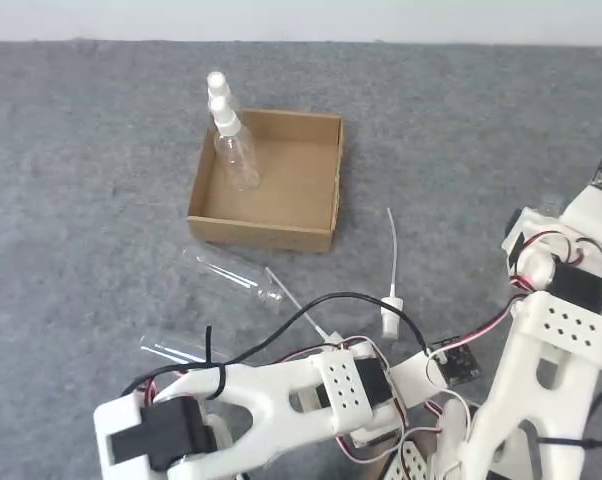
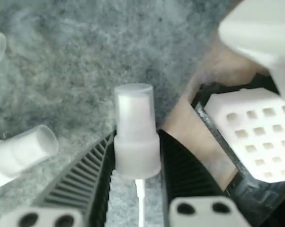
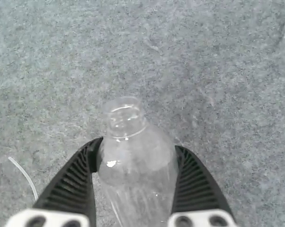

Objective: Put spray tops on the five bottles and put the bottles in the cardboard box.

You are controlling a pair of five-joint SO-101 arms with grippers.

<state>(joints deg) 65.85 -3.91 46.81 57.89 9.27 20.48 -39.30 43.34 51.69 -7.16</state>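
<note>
Grey carpet lies beneath both arms. The left gripper clamps a spray top, and the right gripper clasps an uncapped bottle. Just beside the left gripper lies another spray top.

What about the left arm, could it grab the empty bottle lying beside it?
Probably not yet. The left gripper is shut on a spray top, so it is full. The bottle lies close by on the carpet, uncovered, so it looks reachable once the top is let go.
</note>
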